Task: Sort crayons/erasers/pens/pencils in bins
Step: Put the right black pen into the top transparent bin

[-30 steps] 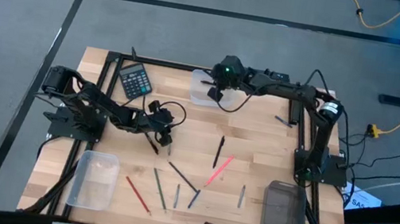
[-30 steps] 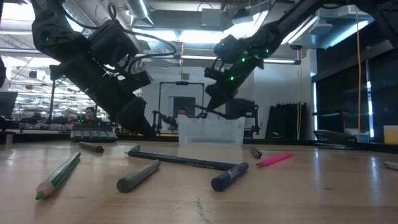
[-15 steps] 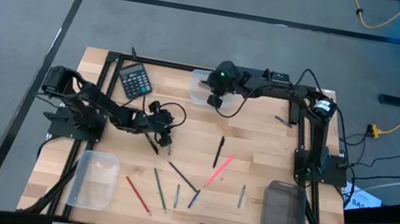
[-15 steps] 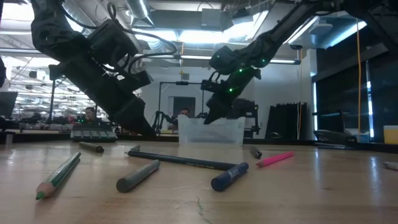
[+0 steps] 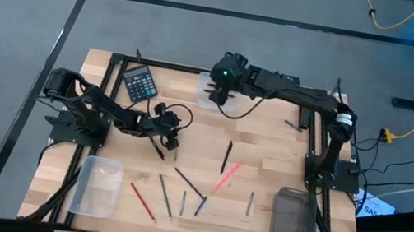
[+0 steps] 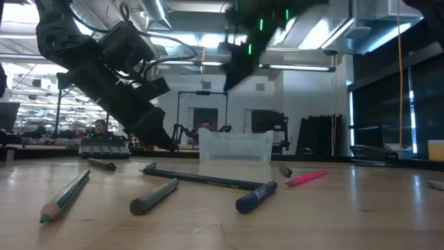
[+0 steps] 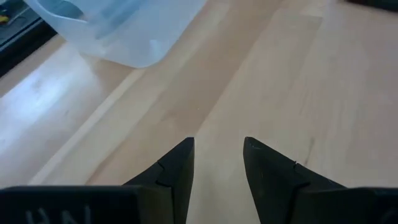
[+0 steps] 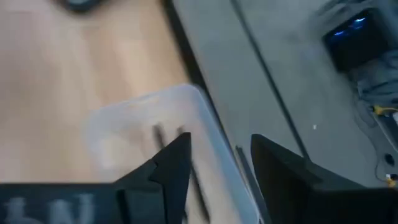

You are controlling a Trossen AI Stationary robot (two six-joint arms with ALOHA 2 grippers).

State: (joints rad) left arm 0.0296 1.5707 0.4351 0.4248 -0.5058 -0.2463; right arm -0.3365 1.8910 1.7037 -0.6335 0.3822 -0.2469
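Observation:
Several crayons, pens and pencils lie loose on the wooden table, among them a pink one (image 5: 228,176), a red one (image 5: 142,200) and a long black one (image 5: 190,182). A clear bin (image 5: 209,91) stands at the far middle with dark sticks (image 8: 158,134) inside. Another clear bin (image 5: 96,186) is near left, and a dark bin (image 5: 291,217) near right. My right gripper (image 8: 214,146) hangs open above the far bin (image 6: 236,146), holding nothing. My left gripper (image 7: 217,146) stands open low over bare wood at the left middle (image 5: 171,140), beside a black stick (image 5: 158,148).
A black calculator (image 5: 141,83) lies at the far left. A black metal frame (image 5: 120,59) runs along the table's edges. Bare wood lies between the loose sticks and the far bin. A short stick (image 5: 293,125) lies near the right arm's base.
My right gripper has risen from the far bin's rim to well above it, drifting slightly toward the table's far left. The left arm has kept still. The loose sticks have not moved.

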